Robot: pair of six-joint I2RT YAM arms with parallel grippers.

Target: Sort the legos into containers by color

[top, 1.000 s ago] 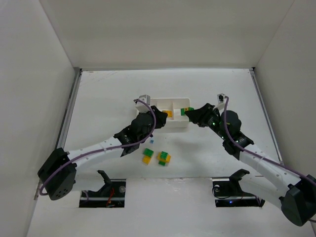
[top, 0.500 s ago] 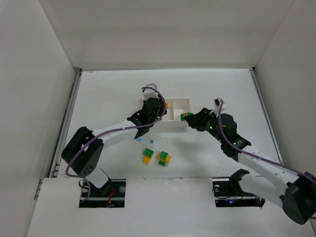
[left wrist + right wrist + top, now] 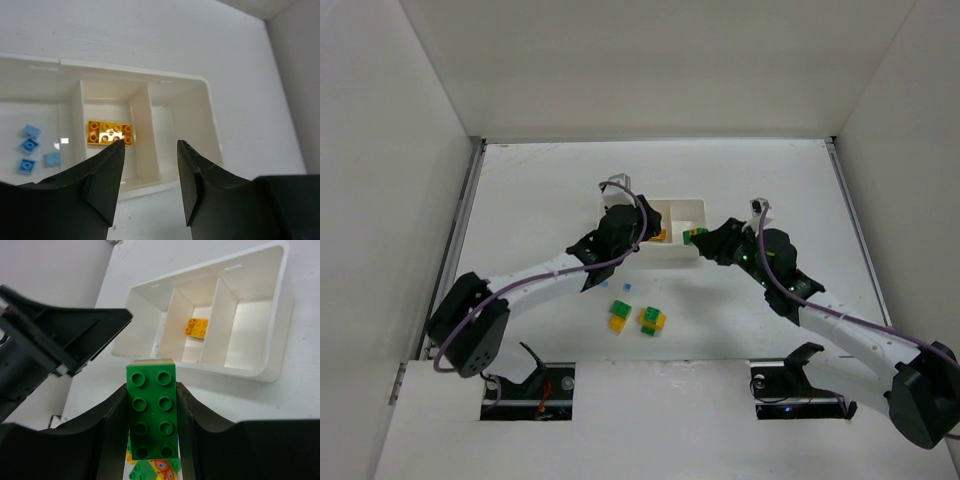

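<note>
Listing from overhead: white tray (image 3: 685,205) mid-table; left gripper (image 3: 632,228) above its left half; right gripper (image 3: 698,238) at its right end, clamped on a green brick (image 3: 691,236); stacked green-yellow legos (image 3: 651,320) loose on the table nearer the bases.

Left wrist: jaws parted, nothing between them; yellow-orange brick (image 3: 110,133) in the middle compartment, blue tiles (image 3: 30,145) in the compartment left of it.

Right wrist: green brick pinched between both fingers, studs facing the camera.
</note>
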